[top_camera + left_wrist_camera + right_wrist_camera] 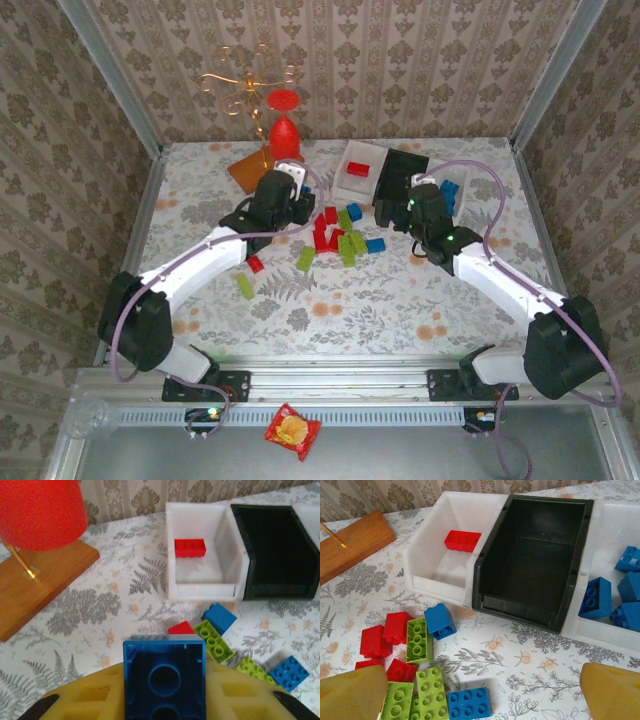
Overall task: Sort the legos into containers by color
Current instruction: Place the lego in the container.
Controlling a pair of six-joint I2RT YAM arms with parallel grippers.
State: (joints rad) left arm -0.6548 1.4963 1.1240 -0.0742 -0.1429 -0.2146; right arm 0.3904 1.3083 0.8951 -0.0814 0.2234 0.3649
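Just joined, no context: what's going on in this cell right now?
Two arms are sorting legos by color. The left gripper is shut on a blue brick. The right gripper hangs open just to the right of the loose pile of red, green and blue bricks. One white tray holds a single red brick, the other white tray holds several blue bricks, and the black tray is empty.

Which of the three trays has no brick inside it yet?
The black tray in the middle: the white tray to its left holds one red brick, the other white tray holds blue bricks.
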